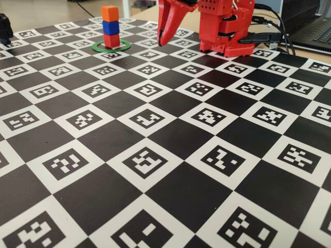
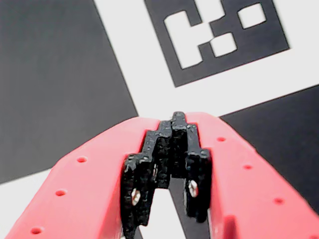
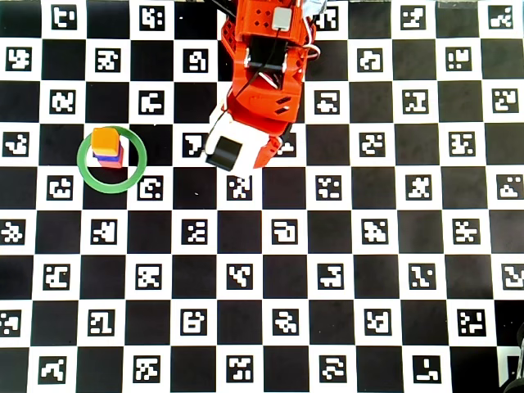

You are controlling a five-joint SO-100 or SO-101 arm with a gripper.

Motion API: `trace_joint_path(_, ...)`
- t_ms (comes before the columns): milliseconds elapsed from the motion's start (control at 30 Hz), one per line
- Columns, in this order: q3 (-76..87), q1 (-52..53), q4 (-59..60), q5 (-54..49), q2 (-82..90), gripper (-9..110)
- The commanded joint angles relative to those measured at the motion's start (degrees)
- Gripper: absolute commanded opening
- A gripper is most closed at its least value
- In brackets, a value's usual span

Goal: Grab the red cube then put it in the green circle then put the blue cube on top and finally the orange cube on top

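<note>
Orange on blue on red: three small matte plastic cubes, one of each colour, stand as a single stack at the far left of the fixed view. At the bottom sits the small red plastic cube (image 1: 111, 40), resting on the board inside the thin flat green ring (image 1: 99, 48); on it sits the deep blue plastic cube (image 1: 110, 27), and on top is the bright orange plastic cube (image 1: 109, 13). From overhead the orange cube (image 3: 104, 141) covers nearly everything, with only a sliver of blue (image 3: 119, 151) and an edge of red (image 3: 110, 162) peeking out below it, and the stack sits toward the upper part of the ring (image 3: 137, 169) rather than dead centre. One ring, one stack, nothing else loose on the black-and-white checkered marker board (image 1: 170, 139). Over to the right of the stack in the fixed view hangs the one red two-finger gripper (image 1: 160, 41), well apart from the cubes, tips pointing down over the board. In the wrist view the gripper (image 2: 178, 117) has its black-lined tips meeting, pressed together with nothing between them. Whether the tips touch the board is hard to say from here. Behind it stands the red arm base (image 1: 227, 26).
</note>
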Motion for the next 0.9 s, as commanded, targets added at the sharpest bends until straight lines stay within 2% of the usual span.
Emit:
trace_joint_path(0,2.8,-1.7,-1.0,-1.2,6.6,-6)
trace_joint_path(867,22.1,-0.7,6.5,-2.8,31.5,-5)
